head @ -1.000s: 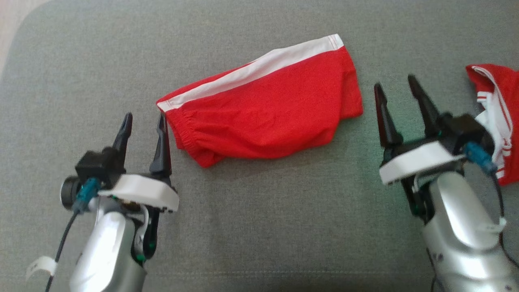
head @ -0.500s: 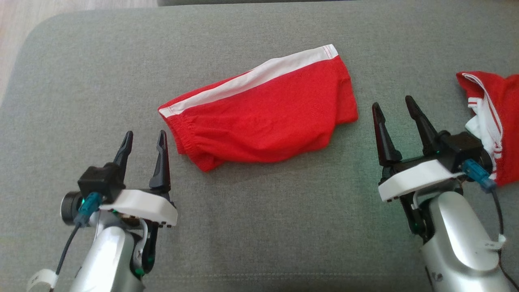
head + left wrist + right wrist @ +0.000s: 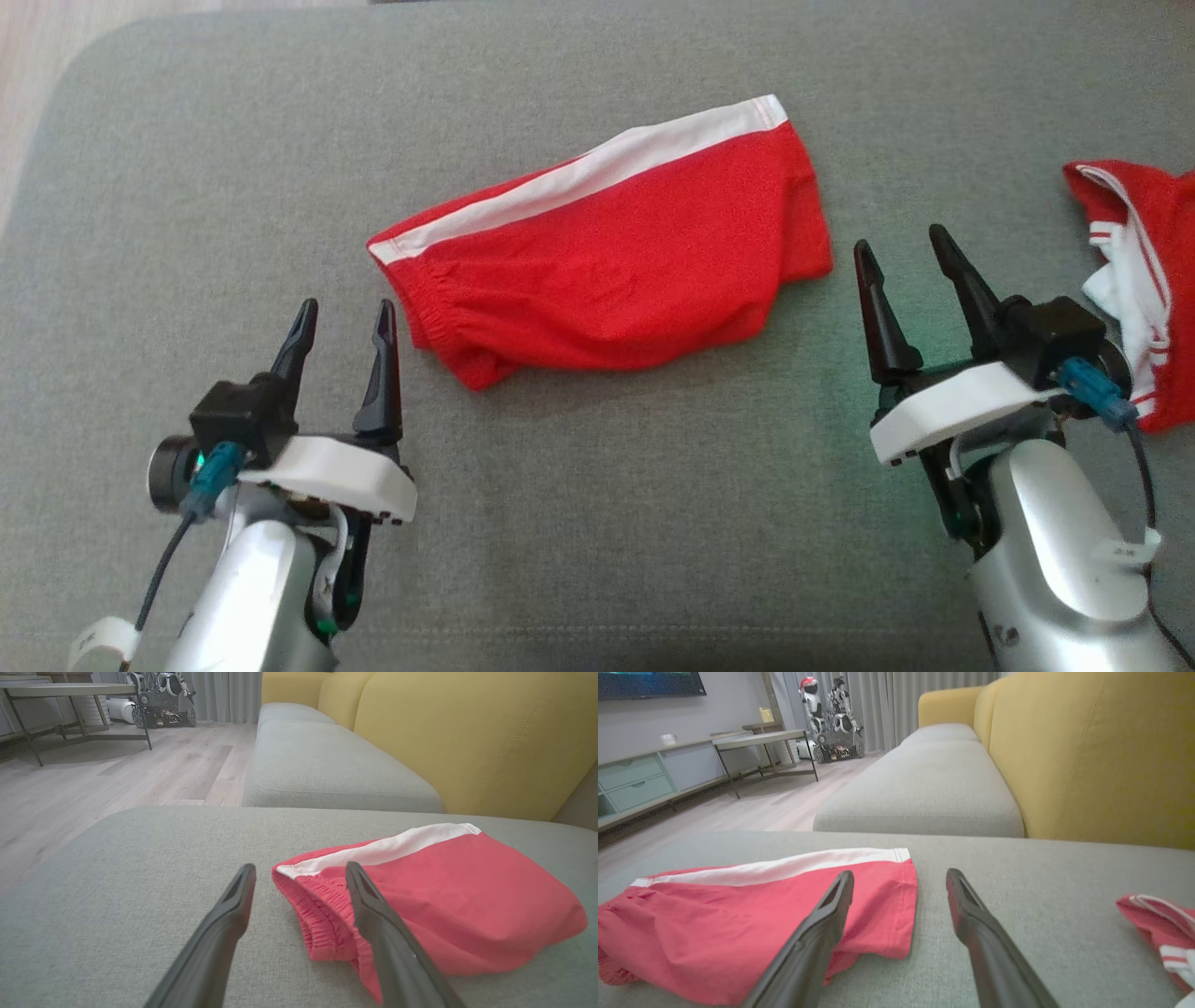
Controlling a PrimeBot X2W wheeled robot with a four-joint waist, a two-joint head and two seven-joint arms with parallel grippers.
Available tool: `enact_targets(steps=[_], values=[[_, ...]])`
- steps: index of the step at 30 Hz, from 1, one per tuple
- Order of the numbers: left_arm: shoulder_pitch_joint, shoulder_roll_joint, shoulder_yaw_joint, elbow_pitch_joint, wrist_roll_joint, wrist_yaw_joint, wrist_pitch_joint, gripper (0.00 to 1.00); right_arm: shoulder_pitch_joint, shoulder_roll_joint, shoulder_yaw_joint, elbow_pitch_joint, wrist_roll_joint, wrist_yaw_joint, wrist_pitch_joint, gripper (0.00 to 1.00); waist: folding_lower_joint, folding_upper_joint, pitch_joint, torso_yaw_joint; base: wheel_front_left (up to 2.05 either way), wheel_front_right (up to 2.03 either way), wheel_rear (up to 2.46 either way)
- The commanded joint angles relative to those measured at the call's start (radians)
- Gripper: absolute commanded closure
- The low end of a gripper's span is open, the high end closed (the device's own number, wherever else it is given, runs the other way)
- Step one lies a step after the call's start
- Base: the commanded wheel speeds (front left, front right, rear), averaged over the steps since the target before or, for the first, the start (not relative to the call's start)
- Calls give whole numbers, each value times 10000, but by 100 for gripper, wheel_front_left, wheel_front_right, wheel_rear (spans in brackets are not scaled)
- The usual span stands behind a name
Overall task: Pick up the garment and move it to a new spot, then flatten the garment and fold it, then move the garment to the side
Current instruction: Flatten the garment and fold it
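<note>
Grey fabric seat cushion (image 3: pixel 597 523): my work surface, flat, spanning the head view.
Red shorts (image 3: pixel 616 271), white side stripe: the garment, lying folded and slightly rumpled at the cushion's middle, with the elastic waistband toward my left and the hem toward my right.
Second red-and-white garment (image 3: pixel 1134 271): crumpled at the cushion's right edge, apart from the shorts.
Left arm: forearm low, left gripper (image 3: pixel 346 306) just beside the waistband corner, fingers spread wide, holding nothing.
Right arm: mirrored pose, right gripper (image 3: pixel 898 237) just off the hem, fingers spread wide, empty.
Wrist views, additional items: yellow backrest (image 3: pixel 467 732) and wooden floor (image 3: pixel 93 784); from the right wrist I also log a metal-legged table (image 3: pixel 761 737) and a parked wheeled robot (image 3: pixel 836 742).
</note>
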Motion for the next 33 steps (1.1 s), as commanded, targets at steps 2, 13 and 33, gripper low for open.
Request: enact_targets(steps=[2, 13, 33], values=[[-507, 173, 246, -398, 11, 29, 17, 0, -409, 25, 89, 56, 25, -7, 141, 0, 1, -1, 242, 163, 0, 0, 0], [-1046, -68, -11, -240, 45, -135, -76, 0, -2271, 136, 272, 2959, 226, -7, 554, 0, 1, -1, 901, 681, 0, 0, 0], [-1394, -228, -107, 76, 128, -274, -150, 0, -3957, 437, 1813, 5937, 1993, -7, 1757, 100, 1, -1, 1135, 717, 0, 0, 0]])
